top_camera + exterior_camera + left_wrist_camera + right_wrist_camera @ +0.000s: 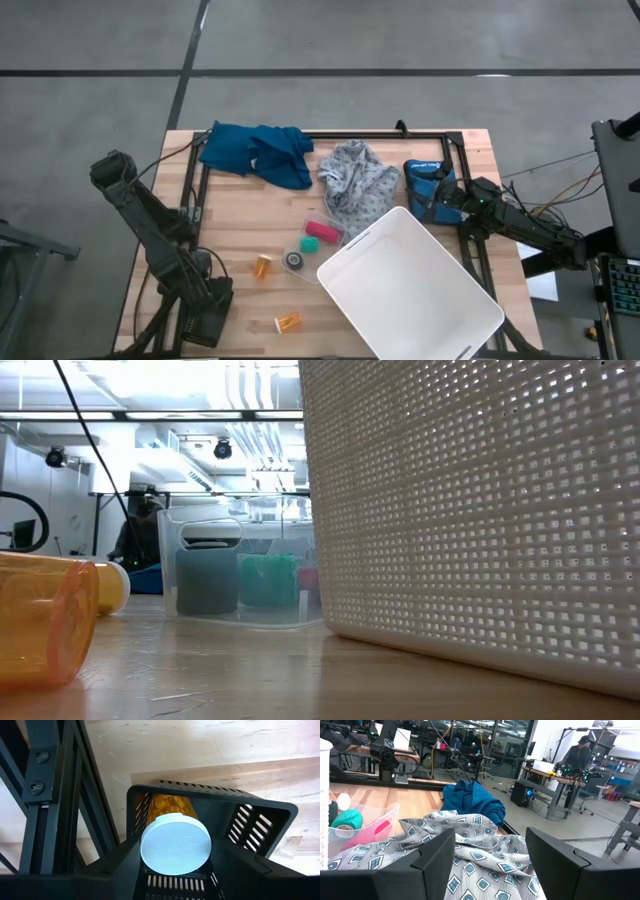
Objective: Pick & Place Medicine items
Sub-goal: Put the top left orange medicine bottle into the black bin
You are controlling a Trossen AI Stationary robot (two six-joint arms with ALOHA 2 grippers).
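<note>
My left gripper (205,318) hangs at the table's near left corner, pointing down, shut on an orange pill bottle with a white cap (175,845). Bottle and fingers are over or inside a black slotted box (215,795). Two more orange pill bottles lie on their sides on the wood, one (262,266) near the middle and one (288,322) by the near edge. The low view shows them too, the nearer (40,620) and the farther (110,588). My right gripper (490,855) waits open at the right, level above the blue pouch. My left gripper pinches the pill bottle between its two fingers at or just under the white cap's sides (145,852). The fingers come from above, pointing down. The bottle stands upright, cap up, its orange body (167,806) reaching down into the black slotted box. Whether its base rests there is hidden.
A large white perforated basket (470,300) fills the near right. A clear box (330,222) with teal and pink rolls sits mid-table. A blue cloth (255,150) lies at the far left. Black frame rails (60,795) run beside the slotted box.
</note>
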